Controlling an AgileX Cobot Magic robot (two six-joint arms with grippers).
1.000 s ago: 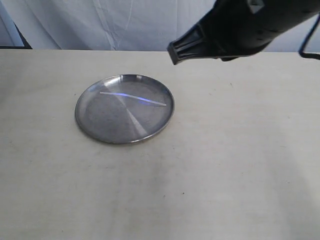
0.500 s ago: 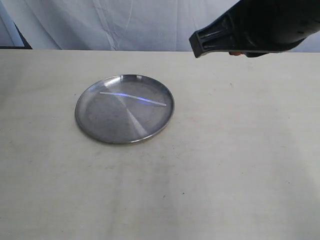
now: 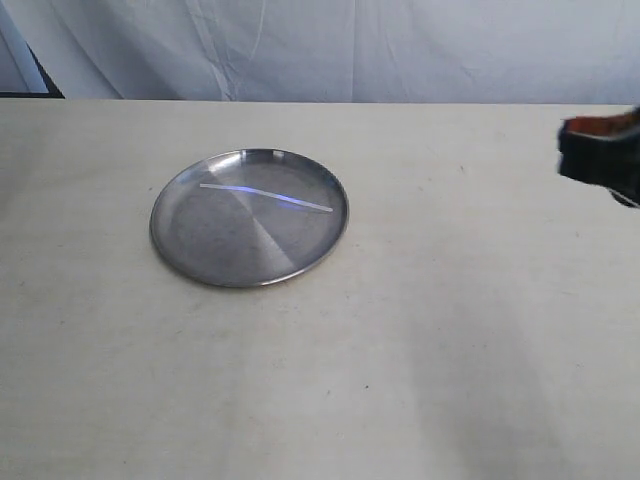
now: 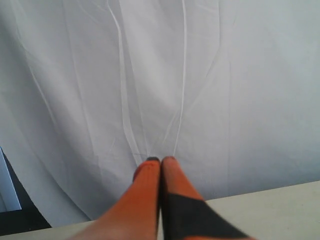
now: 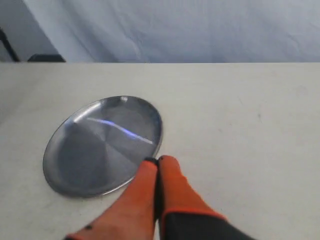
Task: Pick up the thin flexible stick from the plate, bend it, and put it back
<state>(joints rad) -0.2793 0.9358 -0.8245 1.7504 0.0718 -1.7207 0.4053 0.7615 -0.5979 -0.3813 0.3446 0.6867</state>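
The round silver plate (image 3: pixel 250 218) rests on the table left of centre, and the thin flexible stick (image 3: pixel 266 197) lies across its far half, glinting bluish. The right wrist view shows the same plate (image 5: pixel 80 155) and stick (image 5: pixel 120 130). My right gripper (image 5: pixel 158 161) is shut with nothing in it, held in the air away from the plate; in the exterior view only its black and orange tip (image 3: pixel 600 155) shows at the right edge. My left gripper (image 4: pixel 160 160) is shut and empty, facing the white curtain, and does not appear in the exterior view.
A white curtain (image 3: pixel 330 50) hangs behind the far table edge. The beige tabletop (image 3: pixel 420 340) spreads in front of and to the right of the plate. A dark frame (image 3: pixel 40 75) stands at the back left.
My right arm has swung from above the table's far middle to the right edge of the exterior view. Plate and stick have not moved.
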